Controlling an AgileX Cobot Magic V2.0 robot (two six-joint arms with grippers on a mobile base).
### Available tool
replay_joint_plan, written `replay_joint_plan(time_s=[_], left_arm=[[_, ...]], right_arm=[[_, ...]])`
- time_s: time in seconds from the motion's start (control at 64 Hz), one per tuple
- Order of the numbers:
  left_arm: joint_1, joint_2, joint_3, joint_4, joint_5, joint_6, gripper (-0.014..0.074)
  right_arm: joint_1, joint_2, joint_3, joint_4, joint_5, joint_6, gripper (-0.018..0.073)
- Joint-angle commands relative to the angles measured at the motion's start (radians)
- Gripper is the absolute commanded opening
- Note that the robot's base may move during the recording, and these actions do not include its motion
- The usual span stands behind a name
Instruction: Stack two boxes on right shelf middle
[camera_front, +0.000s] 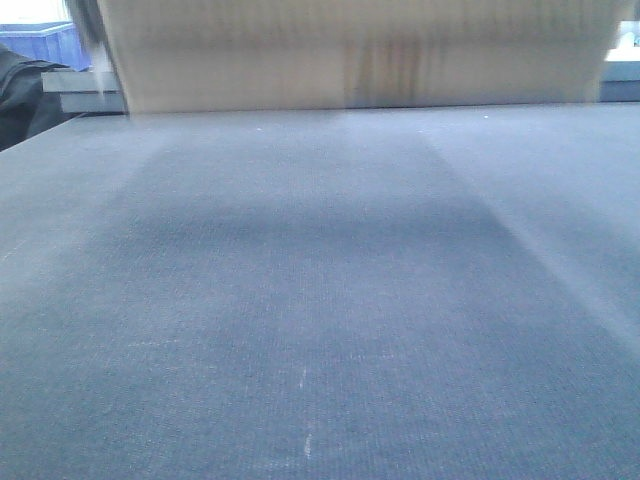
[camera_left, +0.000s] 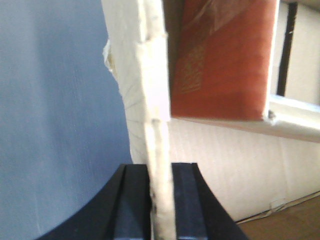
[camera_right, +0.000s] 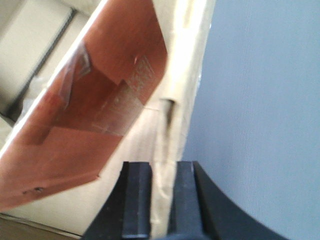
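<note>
- The front-facing view sits low over the grey table top (camera_front: 320, 320) and looks level across it to the carton (camera_front: 350, 55) at the far edge, which is blurred.
- The left wrist view looks along the left gripper (camera_left: 161, 200), very close to a carton wall seen edge-on.
- The right wrist view looks along the right gripper (camera_right: 160, 200), equally close to a carton wall.
- All three views share the carton and the table top beside it.

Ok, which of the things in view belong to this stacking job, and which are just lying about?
Job:
box
left gripper, shut on the box's edge
right gripper, shut on the box's other edge
No shelf clearly in view.

Just there:
blue crate, far left
black object below it
table under the box
</note>
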Motion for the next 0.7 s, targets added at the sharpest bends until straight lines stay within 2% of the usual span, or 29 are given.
replay_joint_plan(time_s=[0.0,0.188,0.688], left_arm=[[0.005,-0.04,-0.062,0.005,-0.027,0.001,-0.0111],[0.005,-0.05,-0.134,0.005,-0.027,0.001,-0.0111],[0.005,-0.048,-0.134,0.005,-0.027,0.001,-0.0111]], right_arm=[[-0.007,-0.025,-0.072,0.038,-0.01,-0.014,-0.0155],[-0.007,-0.025,-0.127,0.054,0.015,-0.014,-0.0155],[-0.007,-0.025,-0.127,0.054,0.02,-0.014,-0.0155]])
